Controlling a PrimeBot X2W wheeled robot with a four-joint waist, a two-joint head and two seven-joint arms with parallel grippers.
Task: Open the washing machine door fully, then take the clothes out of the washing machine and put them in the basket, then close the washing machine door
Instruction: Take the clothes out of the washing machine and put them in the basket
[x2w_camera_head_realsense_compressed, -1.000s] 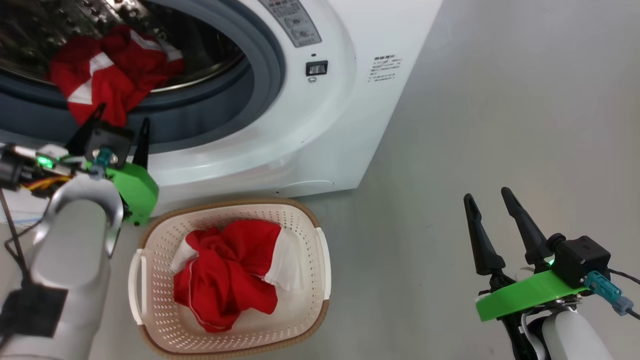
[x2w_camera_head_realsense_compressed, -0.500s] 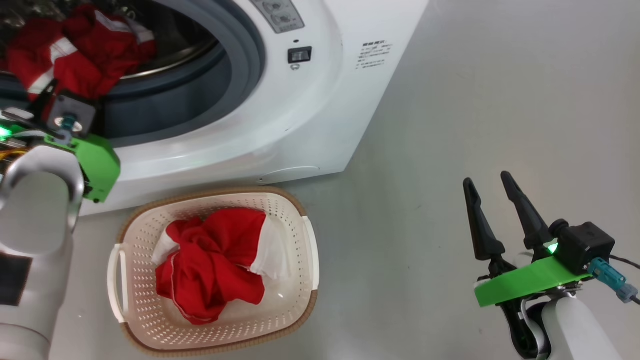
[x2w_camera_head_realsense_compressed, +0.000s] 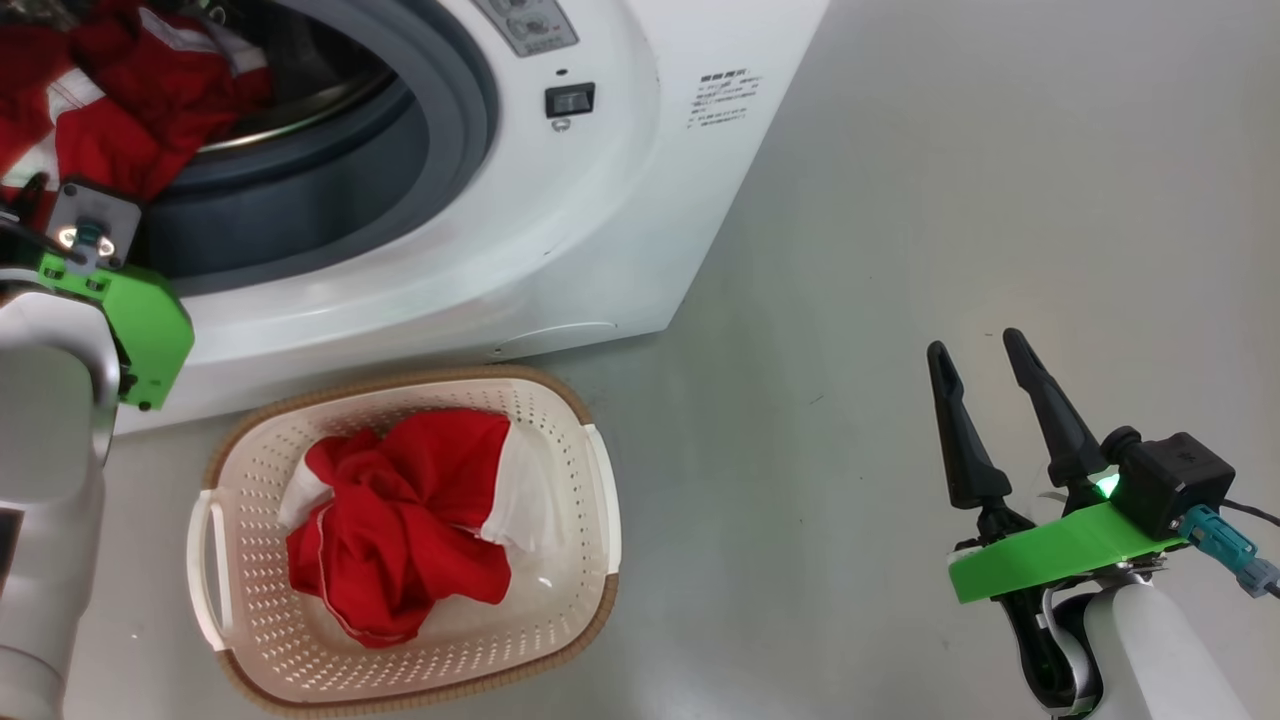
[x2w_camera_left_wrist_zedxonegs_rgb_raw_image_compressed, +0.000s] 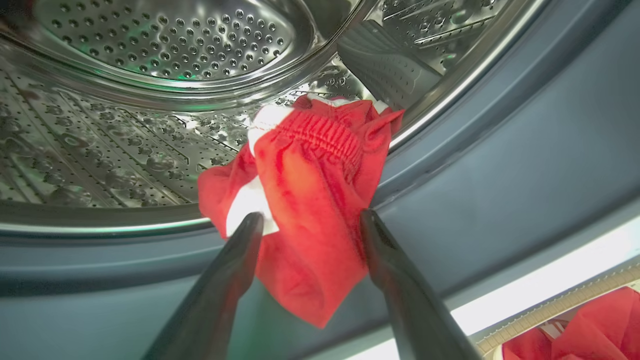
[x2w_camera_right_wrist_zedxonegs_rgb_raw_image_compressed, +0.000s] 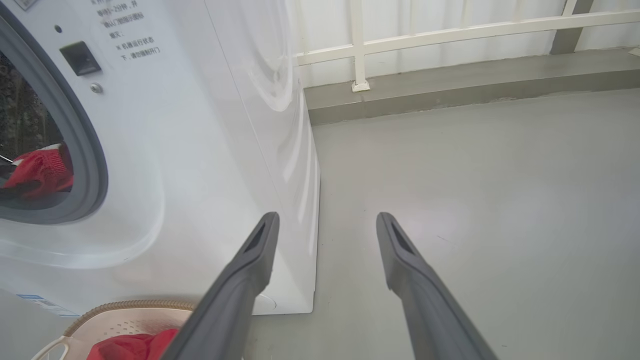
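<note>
The washing machine (x2w_camera_head_realsense_compressed: 560, 230) stands open at the upper left; its door is out of view. Red and white clothes (x2w_camera_left_wrist_zedxonegs_rgb_raw_image_compressed: 310, 165) lie at the drum's mouth and hang over the grey gasket (x2w_camera_left_wrist_zedxonegs_rgb_raw_image_compressed: 500, 175). My left gripper (x2w_camera_left_wrist_zedxonegs_rgb_raw_image_compressed: 310, 220) is open, one finger on each side of that hanging fabric. More red clothes (x2w_camera_head_realsense_compressed: 400, 520) sit bunched in the cream basket (x2w_camera_head_realsense_compressed: 590, 560) on the floor before the machine. My right gripper (x2w_camera_head_realsense_compressed: 985, 350) is open and holds nothing, over bare floor well to the basket's right.
The perforated steel drum (x2w_camera_left_wrist_zedxonegs_rgb_raw_image_compressed: 125, 150) curves behind the garment. Grey floor (x2w_camera_head_realsense_compressed: 900, 200) stretches to the right of the machine. In the right wrist view a white railing (x2w_camera_right_wrist_zedxonegs_rgb_raw_image_compressed: 450, 30) on a raised kerb runs behind it.
The head camera has shifted, sliding the whole picture left and up. Relative to the machine, my left gripper has moved further in toward the clothes at the drum's mouth. The right gripper has stayed put.
</note>
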